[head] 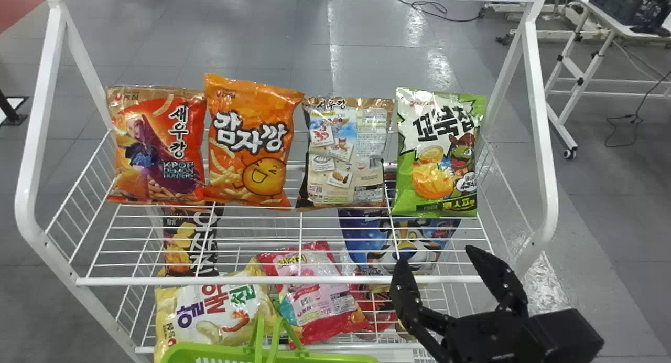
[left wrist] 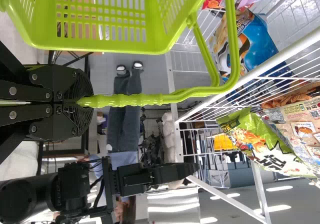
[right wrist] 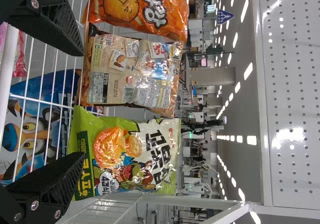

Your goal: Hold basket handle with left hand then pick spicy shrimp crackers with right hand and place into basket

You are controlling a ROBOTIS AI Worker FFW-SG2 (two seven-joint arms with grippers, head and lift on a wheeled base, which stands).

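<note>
Red bag [head: 157, 142]: Presumably the spicy shrimp crackers, it stands at the left end of the wire shelf [head: 299, 280], edge against an orange bag [head: 251, 142]; a wide grab could take both.
Right gripper [head: 436, 255]: Jaws spread and empty near the green bag [head: 440, 158], opposite end from the target; a sideways pass held too low could clip shelf wire or topple the tan bag [head: 343, 153].
Left gripper [left wrist: 80, 103]: Jaws pinch the handle [left wrist: 135, 100] of a green basket [left wrist: 110, 47]; with one grip point, a nudge may set it swinging and send a drop off the rim.
Wrappers: Glossy film, pillow-shaped with flat seams; likely slick, and apt to crumple if squeezed hard.
Plastic: Slotted, smooth basket walls; beaded grip, slim curved arms.
Metal: Thin white wire, thicker round-cornered tubing.
</note>
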